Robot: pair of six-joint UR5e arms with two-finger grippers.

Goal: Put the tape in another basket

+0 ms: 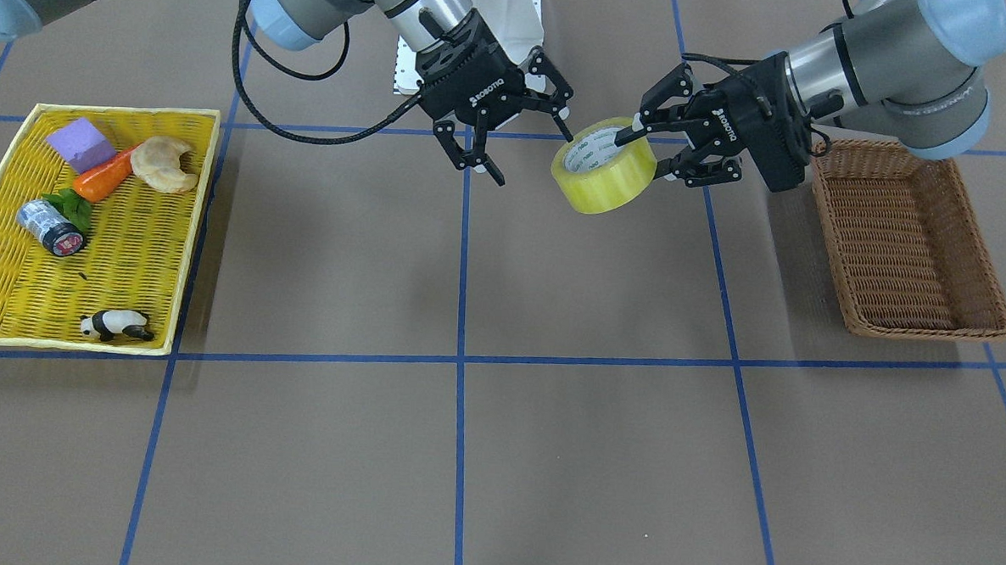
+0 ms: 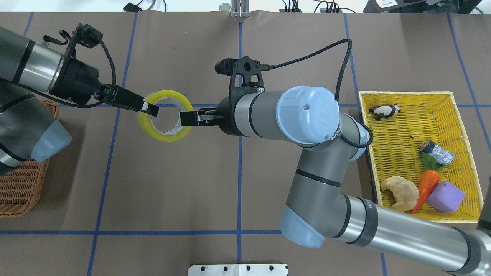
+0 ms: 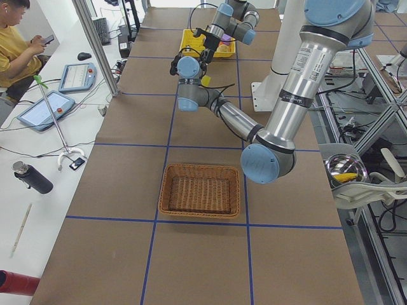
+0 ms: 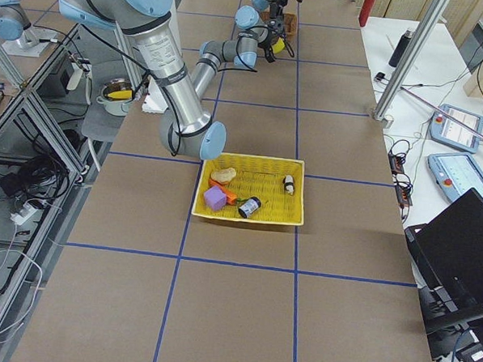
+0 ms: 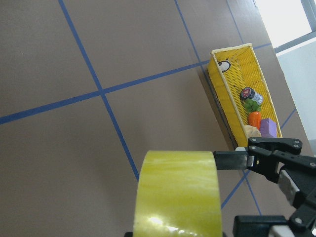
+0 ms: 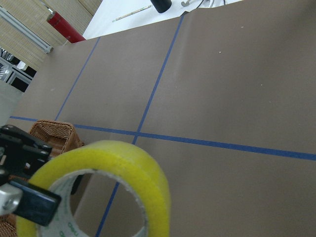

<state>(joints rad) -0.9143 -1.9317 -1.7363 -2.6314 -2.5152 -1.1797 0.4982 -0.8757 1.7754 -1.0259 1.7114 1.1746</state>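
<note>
The yellow tape (image 1: pixel 605 181) hangs in the air over the table's middle, between both grippers. My left gripper (image 1: pixel 643 157) is shut on the roll's wall, one finger inside the white printed core and one outside. From overhead, the left gripper (image 2: pixel 147 109) grips the left side of the tape (image 2: pixel 165 136). My right gripper (image 1: pixel 532 158) is open, with one fingertip at the roll's rim and the other clear of it. The brown wicker basket (image 1: pixel 926 322) sits empty behind my left arm. The tape also fills the lower part of the left wrist view (image 5: pixel 177 192) and of the right wrist view (image 6: pixel 123 158).
A yellow woven tray (image 1: pixel 192 218) on my right side holds a purple block, a carrot, a croissant, a small silver-blue cylinder (image 1: pixel 49 227) and a panda figure. Blue tape lines grid the brown table. An operator sits beyond the table's edge in the exterior left view.
</note>
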